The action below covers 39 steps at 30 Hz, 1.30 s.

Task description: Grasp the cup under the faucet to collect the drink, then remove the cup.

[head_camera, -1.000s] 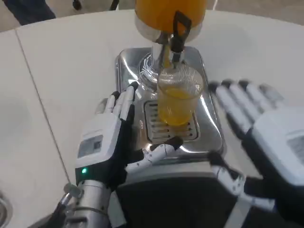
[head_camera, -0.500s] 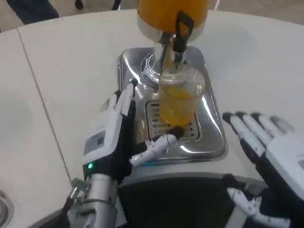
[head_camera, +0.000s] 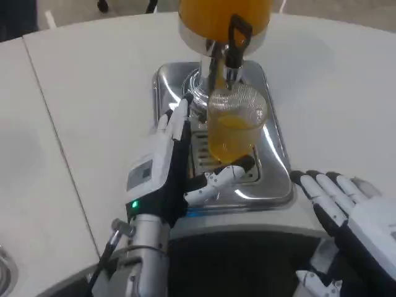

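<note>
A clear plastic cup partly filled with orange drink stands on the drip grate of the shiny steel tray, right under the black-handled faucet of the orange drink dispenser. My left hand is open just left of the cup, fingers stretched up beside it and thumb reaching across in front of its base; whether it touches the cup I cannot tell. My right hand is open, low at the right, off the tray.
The dispenser's chrome base rises at the back of the tray. A seam in the white table runs down the left side. The table's near edge lies just below the tray.
My left hand has moved right and forward, closing in on the cup. My right hand has drawn back toward me and down, away from the tray.
</note>
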### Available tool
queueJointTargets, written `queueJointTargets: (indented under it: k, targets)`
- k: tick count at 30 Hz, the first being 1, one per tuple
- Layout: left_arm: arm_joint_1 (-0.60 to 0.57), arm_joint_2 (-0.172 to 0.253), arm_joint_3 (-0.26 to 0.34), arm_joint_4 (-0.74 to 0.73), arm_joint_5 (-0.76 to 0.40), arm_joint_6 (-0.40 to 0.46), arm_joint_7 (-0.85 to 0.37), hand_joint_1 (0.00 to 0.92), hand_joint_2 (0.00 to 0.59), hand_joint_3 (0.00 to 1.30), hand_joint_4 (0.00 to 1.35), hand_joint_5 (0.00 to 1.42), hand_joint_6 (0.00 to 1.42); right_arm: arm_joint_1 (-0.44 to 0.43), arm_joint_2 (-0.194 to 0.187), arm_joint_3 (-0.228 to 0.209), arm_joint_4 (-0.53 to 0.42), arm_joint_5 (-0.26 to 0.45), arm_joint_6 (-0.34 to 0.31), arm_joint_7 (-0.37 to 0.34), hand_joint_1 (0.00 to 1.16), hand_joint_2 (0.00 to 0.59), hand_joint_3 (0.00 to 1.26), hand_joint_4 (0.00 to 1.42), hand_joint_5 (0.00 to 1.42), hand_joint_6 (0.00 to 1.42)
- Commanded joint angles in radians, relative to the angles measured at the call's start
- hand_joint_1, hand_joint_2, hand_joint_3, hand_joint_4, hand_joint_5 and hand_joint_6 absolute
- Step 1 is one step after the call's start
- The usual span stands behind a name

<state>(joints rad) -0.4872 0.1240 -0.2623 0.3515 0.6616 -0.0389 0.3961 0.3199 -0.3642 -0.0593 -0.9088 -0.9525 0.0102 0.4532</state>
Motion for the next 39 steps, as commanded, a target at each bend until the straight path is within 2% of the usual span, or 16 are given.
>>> queueJointTargets:
  k: [1, 6, 11, 15, 21, 30, 32, 33, 35, 39]
  targets:
    - [-0.047, -0.025, -0.017, 0.067, -0.008, -0.021, 0.023, 0.24, 0.054, 0.0, 0.0, 0.03, 0.05, 0.021, 0.013, -0.003, -0.028, 0.007, -0.002, 0.014, 0.36, 0.486, 0.0, 0.0, 0.0, 0.02]
    - [-0.104, -0.041, -0.013, 0.146, -0.023, -0.03, 0.042, 0.257, 0.059, 0.0, 0.0, 0.05, 0.08, -0.006, 0.022, 0.012, -0.005, -0.006, 0.005, 0.029, 0.36, 0.482, 0.0, 0.0, 0.0, 0.02]
    - [-0.14, -0.048, -0.007, 0.182, -0.053, -0.05, 0.054, 0.266, 0.059, 0.0, 0.0, 0.07, 0.11, -0.064, 0.012, 0.009, 0.038, 0.005, 0.026, 0.055, 0.36, 0.48, 0.0, 0.0, 0.0, 0.02]
    - [-0.158, -0.061, -0.02, 0.209, -0.057, -0.054, 0.059, 0.275, 0.056, 0.0, 0.0, 0.08, 0.11, -0.115, 0.022, 0.022, 0.066, 0.002, 0.05, 0.067, 0.37, 0.48, 0.0, 0.0, 0.0, 0.03]
    - [-0.193, -0.07, -0.035, 0.259, -0.062, -0.062, 0.068, 0.277, 0.056, 0.0, 0.0, 0.1, 0.12, -0.14, 0.029, 0.051, 0.081, -0.011, 0.078, 0.087, 0.36, 0.471, 0.0, 0.0, 0.0, 0.03]
    - [-0.23, -0.093, -0.048, 0.321, -0.064, -0.052, 0.098, 0.311, 0.058, 0.0, 0.0, 0.17, 0.2, -0.158, 0.037, 0.062, 0.075, -0.001, 0.131, 0.124, 0.36, 0.47, 0.0, 0.0, 0.0, 0.03]
    - [-0.238, -0.101, -0.052, 0.333, -0.059, -0.042, 0.114, 0.323, 0.059, 0.0, 0.0, 0.24, 0.29, -0.159, 0.037, 0.061, 0.074, 0.001, 0.141, 0.127, 0.36, 0.47, 0.0, 0.0, 0.0, 0.03]
    - [-0.242, -0.106, -0.055, 0.339, -0.055, -0.036, 0.123, 0.336, 0.059, 0.0, 0.01, 0.33, 0.42, -0.162, 0.033, 0.059, 0.075, 0.003, 0.145, 0.132, 0.36, 0.469, 0.0, 0.0, 0.0, 0.03]
    - [-0.247, -0.113, -0.061, 0.348, -0.048, -0.03, 0.137, 0.354, 0.056, 0.01, 0.05, 0.42, 0.57, -0.166, 0.03, 0.053, 0.077, 0.005, 0.153, 0.135, 0.36, 0.469, 0.0, 0.0, 0.0, 0.03]
    - [-0.245, -0.124, -0.08, 0.345, -0.032, -0.006, 0.167, 0.381, 0.055, 0.14, 0.21, 0.63, 0.83, -0.174, 0.026, 0.043, 0.074, 0.018, 0.174, 0.151, 0.34, 0.469, 0.0, 0.0, 0.0, 0.05]
